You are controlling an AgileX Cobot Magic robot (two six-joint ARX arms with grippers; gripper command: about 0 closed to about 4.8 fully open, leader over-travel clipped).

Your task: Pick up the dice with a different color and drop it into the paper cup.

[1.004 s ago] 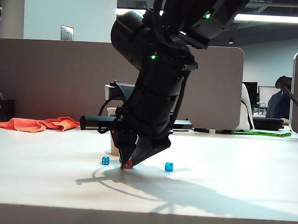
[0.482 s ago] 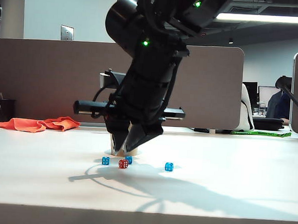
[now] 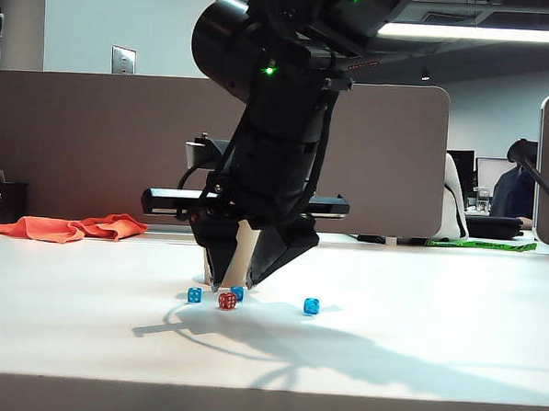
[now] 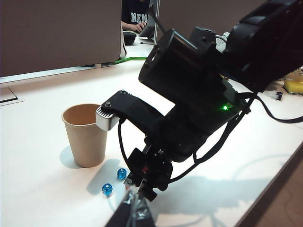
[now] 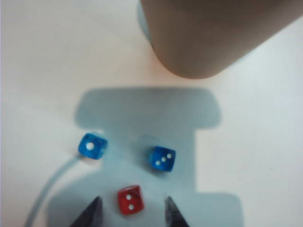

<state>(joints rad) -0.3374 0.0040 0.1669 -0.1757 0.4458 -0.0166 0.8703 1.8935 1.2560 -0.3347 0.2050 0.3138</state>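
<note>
Red die [image 5: 130, 199] sits untouched between the parted, empty right claw [image 5: 131, 213]; left claw shut.

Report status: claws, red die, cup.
Right claw open, empty, above red die on table. Cup upright, two blue dice between it and die. Left claw shut.

The black right arm leans down steeply over the table, its right gripper [image 3: 233, 283] pointing downward with both dark fingers spread apart, apparently empty. The left gripper is closed.
</note>
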